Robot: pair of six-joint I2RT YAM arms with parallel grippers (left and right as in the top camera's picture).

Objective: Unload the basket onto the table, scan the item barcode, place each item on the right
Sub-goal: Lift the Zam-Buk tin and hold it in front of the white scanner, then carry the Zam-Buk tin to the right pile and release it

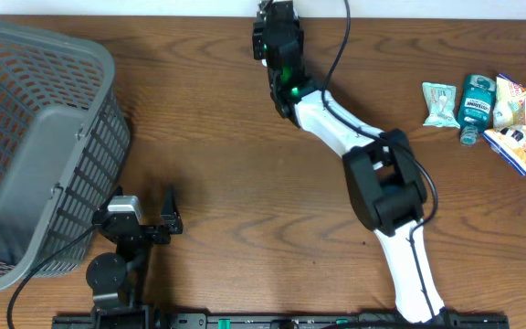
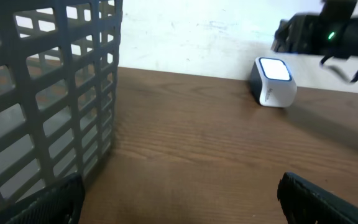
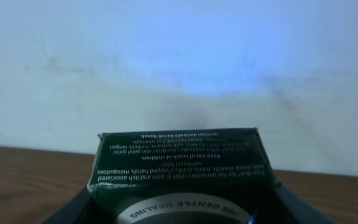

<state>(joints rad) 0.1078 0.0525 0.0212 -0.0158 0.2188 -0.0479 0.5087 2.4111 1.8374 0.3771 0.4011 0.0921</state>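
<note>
1. Brown wooden table (image 1: 245, 183) carries everything, and a white wall (image 3: 179, 62) rises at its far edge.
2. Left gripper (image 2: 179, 194) sits high over the wood, jaws spread wide with only bare table between them.
3. Just ahead and left of those jaws stands a grey mesh basket (image 2: 48, 93). Far ahead and to their right sits a white scanner (image 2: 272, 81), its face glowing.
4. Right gripper (image 3: 179, 214) has its jaws part-way apart, clamped on a dark green box (image 3: 178, 165) with white print, the wall beyond it.
5. Only the left wrist view shows the scanner clearly. Only overhead shows the snack packets (image 1: 491, 110), well to the side of the right jaws.
</note>
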